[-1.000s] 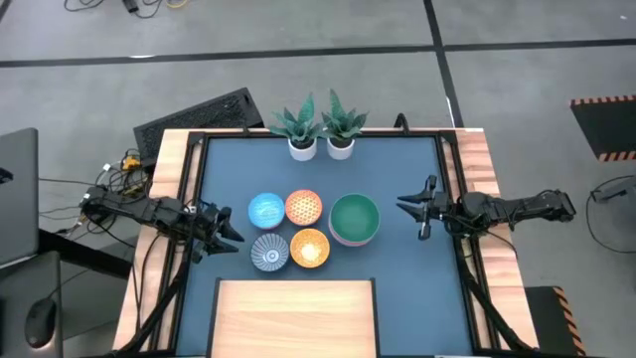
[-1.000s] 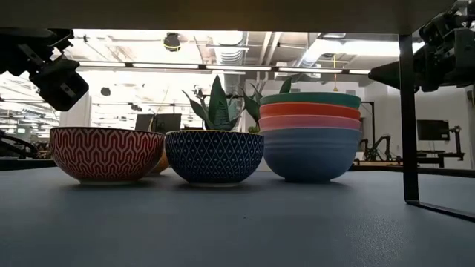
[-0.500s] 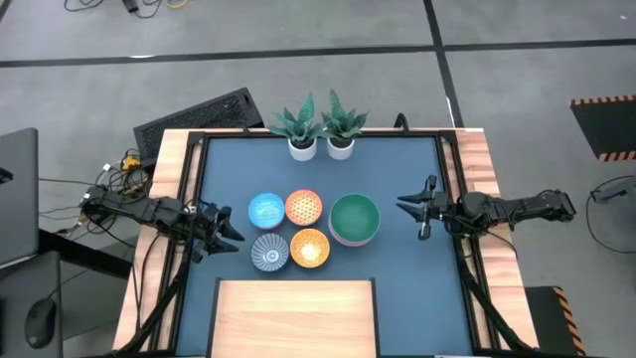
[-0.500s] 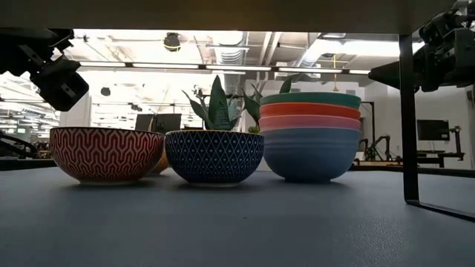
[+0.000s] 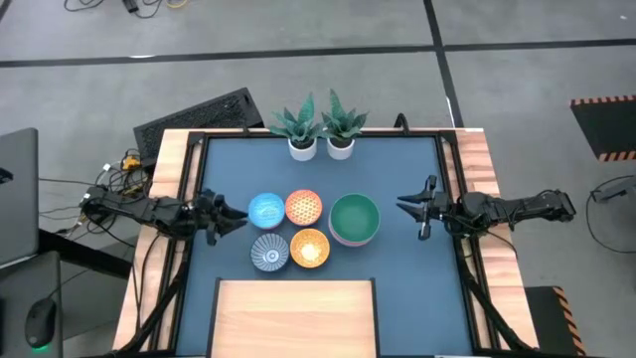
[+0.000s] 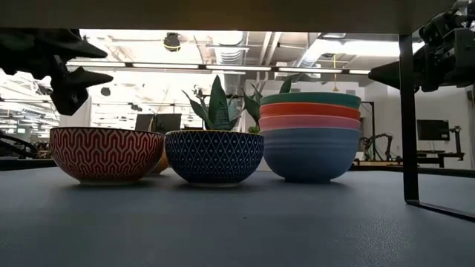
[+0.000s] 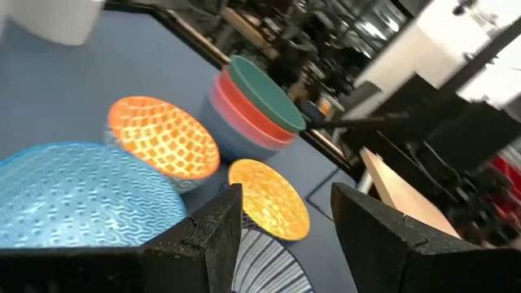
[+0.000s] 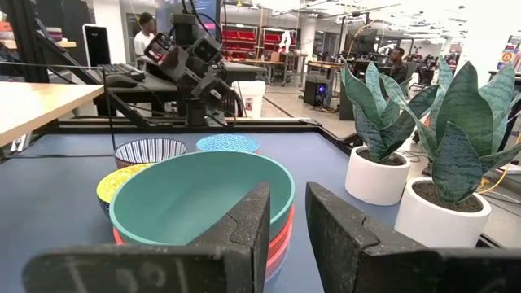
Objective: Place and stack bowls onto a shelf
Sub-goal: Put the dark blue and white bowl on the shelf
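Four small patterned bowls sit on the dark blue tabletop in a square: blue, orange-red, grey-blue, yellow-orange. To their right, a stack of larger bowls rests on its light blue bottom bowl, with the green bowl on top. The pale wooden shelf lies at the near edge. My left gripper is open and hovers just left of the blue bowl. My right gripper is open and hovers right of the stack, its fingers pointing at the green bowl.
Two white pots with green plants stand at the far edge behind the bowls. Wooden side rails run along both sides of the table. Bare blue tabletop lies between the stack and my right gripper. A person stands in the room beyond.
My left gripper has turned about its wrist and shifted a little toward the blue bowl; its fingertips now point at that bowl. The bowls and my right arm have kept still.
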Motion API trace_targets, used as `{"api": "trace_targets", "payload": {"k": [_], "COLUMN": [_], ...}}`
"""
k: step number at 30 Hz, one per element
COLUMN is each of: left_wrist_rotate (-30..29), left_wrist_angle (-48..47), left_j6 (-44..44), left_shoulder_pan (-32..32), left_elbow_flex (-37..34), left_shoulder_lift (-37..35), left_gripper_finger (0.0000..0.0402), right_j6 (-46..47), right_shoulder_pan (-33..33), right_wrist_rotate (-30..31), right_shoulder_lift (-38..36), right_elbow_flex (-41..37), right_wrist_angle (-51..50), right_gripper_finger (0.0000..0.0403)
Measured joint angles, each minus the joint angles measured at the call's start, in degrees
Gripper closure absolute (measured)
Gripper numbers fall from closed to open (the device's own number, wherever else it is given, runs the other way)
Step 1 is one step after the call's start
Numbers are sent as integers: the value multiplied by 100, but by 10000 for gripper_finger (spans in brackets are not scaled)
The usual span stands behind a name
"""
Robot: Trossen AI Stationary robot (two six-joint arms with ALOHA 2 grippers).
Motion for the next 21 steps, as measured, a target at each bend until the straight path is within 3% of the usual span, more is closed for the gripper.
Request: {"api": "trace_targets", "payload": {"k": [3,7,9,12,16,21], "left_wrist_rotate": [-314,-1309,-1654,-1695,-1268,-1327], "left_wrist_angle": [-46,-43,148,618,1518,2315], "left_j6": [137,684,447,88,-153,-194], "left_shoulder_pan": [0,-4,0,0,-4,-2], "left_elbow_flex": [1,9,2,4,4,375], "left_shoulder_lift": [0,0,0,0,2,63], "left_gripper_finger": [226,226,226,226,226,226], "right_j6": [822,2864,3884,4928,5574,6584], "right_shoulder_pan": [15,15,9,0,0,-64], "right_wrist_rotate": [-3,-2,2,2,2,139], "right_shoulder_lift": [0,1,0,0,0,0], "right_elbow_flex": [-1,-2,-1,-1,-2,30], "right_wrist_angle": [46,338,530,641,735,1068], "right_gripper_finger": [297,297,297,297,297,297]}}
